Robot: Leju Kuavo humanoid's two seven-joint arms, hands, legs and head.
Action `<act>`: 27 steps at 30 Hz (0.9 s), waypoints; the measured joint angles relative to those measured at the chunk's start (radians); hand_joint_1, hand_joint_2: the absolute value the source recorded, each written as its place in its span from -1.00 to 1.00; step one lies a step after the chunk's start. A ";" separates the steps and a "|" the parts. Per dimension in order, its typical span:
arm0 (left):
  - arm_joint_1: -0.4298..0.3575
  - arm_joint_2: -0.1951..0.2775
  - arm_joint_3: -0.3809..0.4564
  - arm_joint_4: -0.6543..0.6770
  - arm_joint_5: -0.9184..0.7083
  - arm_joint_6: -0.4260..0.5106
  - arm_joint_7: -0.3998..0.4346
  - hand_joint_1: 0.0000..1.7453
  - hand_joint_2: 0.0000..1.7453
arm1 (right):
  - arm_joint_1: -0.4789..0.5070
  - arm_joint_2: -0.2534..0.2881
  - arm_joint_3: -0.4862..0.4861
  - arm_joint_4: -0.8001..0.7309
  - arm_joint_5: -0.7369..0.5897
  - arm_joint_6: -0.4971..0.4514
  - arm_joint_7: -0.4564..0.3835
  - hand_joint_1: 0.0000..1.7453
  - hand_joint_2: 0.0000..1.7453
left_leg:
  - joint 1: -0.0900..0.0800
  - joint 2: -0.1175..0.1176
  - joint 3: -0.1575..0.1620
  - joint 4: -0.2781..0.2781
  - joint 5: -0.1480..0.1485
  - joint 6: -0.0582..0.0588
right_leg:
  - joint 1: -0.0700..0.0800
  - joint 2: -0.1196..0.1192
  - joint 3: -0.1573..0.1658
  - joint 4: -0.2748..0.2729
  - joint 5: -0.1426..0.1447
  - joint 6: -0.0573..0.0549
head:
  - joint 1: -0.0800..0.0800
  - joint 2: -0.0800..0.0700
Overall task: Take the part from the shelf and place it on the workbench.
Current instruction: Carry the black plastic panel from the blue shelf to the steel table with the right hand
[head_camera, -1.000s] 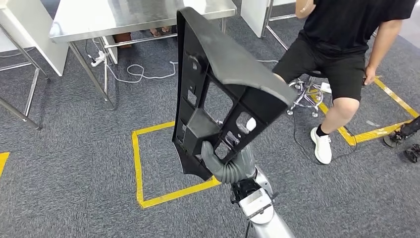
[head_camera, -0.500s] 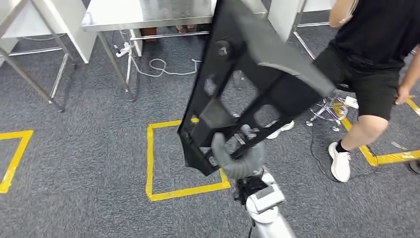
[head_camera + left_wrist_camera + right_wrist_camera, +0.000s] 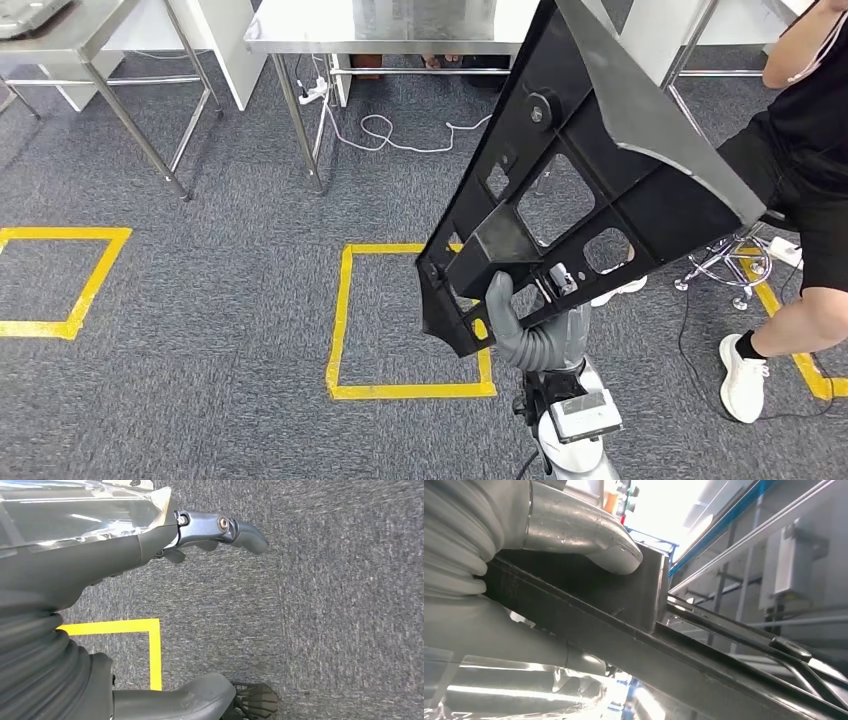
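Note:
A large black plastic part [image 3: 600,150], a ribbed frame with cut-out holes and a curved panel, is held up tilted in front of me. My right hand [image 3: 525,325] grips its lower edge, the grey thumb across the frame. In the right wrist view that thumb [image 3: 589,535] presses on the part's dark bar [image 3: 624,600]. My left hand [image 3: 210,535] hangs over the grey carpet, holding nothing, with its fingers [image 3: 242,530] apart from the thumb [image 3: 190,700]. A steel workbench [image 3: 400,25] stands ahead, beyond the part.
A second steel table [image 3: 60,30] stands at the far left. A person [image 3: 810,150] sits on a stool [image 3: 730,265] at the right. Yellow tape squares [image 3: 345,320] mark the carpet, and white cables [image 3: 390,130] lie under the workbench.
The camera has turned, so the whole scene has slid to the right and a second tape square shows on the left. The part now leans further to the right in my right hand.

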 joint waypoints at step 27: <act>-0.002 0.005 0.000 -0.004 -0.018 -0.033 -0.005 -1.00 1.00 | 0.007 0.024 -0.065 -0.016 0.019 -0.018 0.033 1.00 1.00 | 0.000 0.008 0.008 -0.008 -0.003 -0.018 | 0.006 0.008 0.001 0.001 -0.001 -0.020 | -0.002 0.000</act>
